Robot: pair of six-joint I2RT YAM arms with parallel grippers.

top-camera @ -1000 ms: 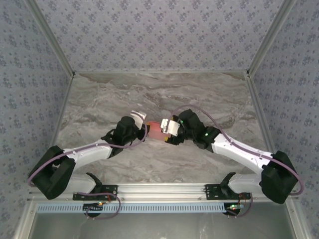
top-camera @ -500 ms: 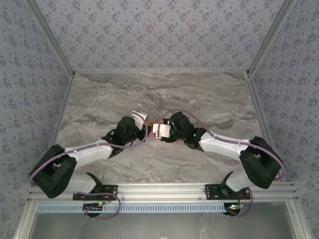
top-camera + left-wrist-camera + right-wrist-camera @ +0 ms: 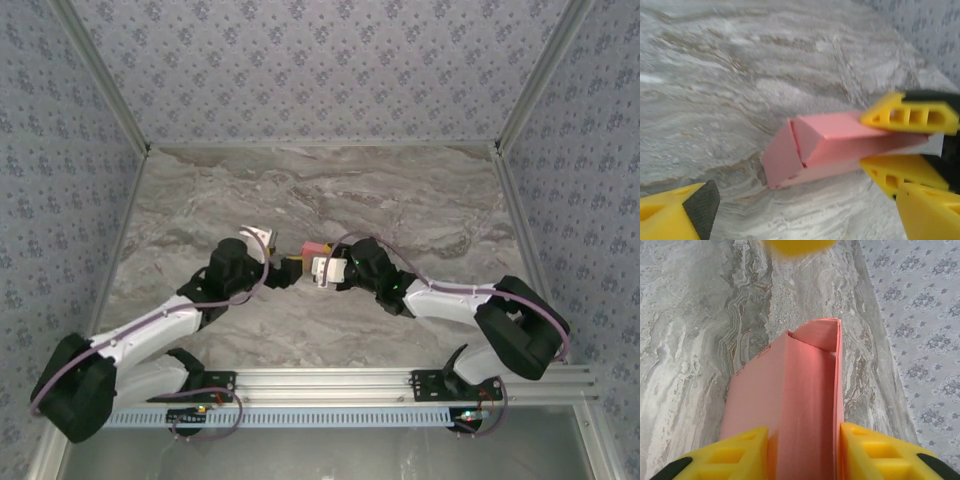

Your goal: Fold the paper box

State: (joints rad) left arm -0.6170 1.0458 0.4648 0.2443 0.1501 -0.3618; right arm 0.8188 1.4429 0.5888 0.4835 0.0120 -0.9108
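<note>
The paper box (image 3: 790,400), a partly folded salmon-pink sleeve (one end flap angled inward at its free end), lies lengthwise at mid-table between the two arms. The right gripper (image 3: 802,452) clamps its near end, one yellow finger pressed on each long side. The left gripper (image 3: 800,215) stands wide, just off the free end and clear of the card, above the marble table (image 3: 400,200).

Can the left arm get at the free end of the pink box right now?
Probably yes: the left pincer is open, facing the paper box's free end across bare table; the right pincer grips the other end.
</note>
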